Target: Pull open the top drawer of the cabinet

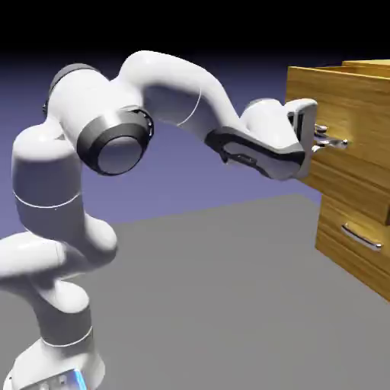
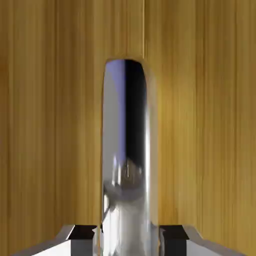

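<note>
Clamped on the slim silver bar handle [image 2: 127, 160], my two-finger gripper [image 1: 329, 140] holds the golden-brown wood-grain top drawer [image 1: 346, 99], which already juts from the tall wood-grain cabinet [image 1: 358, 228]. I'd pull straight back, keeping the handle centred. Forearm reaches level, wrist horizontal.

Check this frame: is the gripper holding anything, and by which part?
Yes. The gripper is closed on the top drawer by its silver bar handle, fingers on either side of the bar.

Golden-brown wood-grain cabinet [image 1: 358, 190]; silver handle [image 2: 127, 165]; white arm [image 1: 167, 91]
</note>
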You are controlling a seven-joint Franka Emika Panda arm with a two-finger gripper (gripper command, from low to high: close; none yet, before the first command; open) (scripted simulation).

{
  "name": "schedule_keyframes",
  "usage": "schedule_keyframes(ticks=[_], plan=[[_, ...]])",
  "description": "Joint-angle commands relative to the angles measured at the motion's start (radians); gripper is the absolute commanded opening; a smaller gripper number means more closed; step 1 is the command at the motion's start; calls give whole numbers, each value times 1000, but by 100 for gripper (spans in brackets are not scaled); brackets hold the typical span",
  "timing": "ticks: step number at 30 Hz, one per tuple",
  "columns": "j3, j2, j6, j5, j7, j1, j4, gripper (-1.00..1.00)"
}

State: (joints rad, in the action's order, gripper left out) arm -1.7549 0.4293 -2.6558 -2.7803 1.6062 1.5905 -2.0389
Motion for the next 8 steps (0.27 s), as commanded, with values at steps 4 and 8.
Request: schedule_keyframes(ticks=[4,8], plan=[[-145,64,35,15,-56,138,-92,-100],[-221,209,97,26,-195,175,-156,-100]])
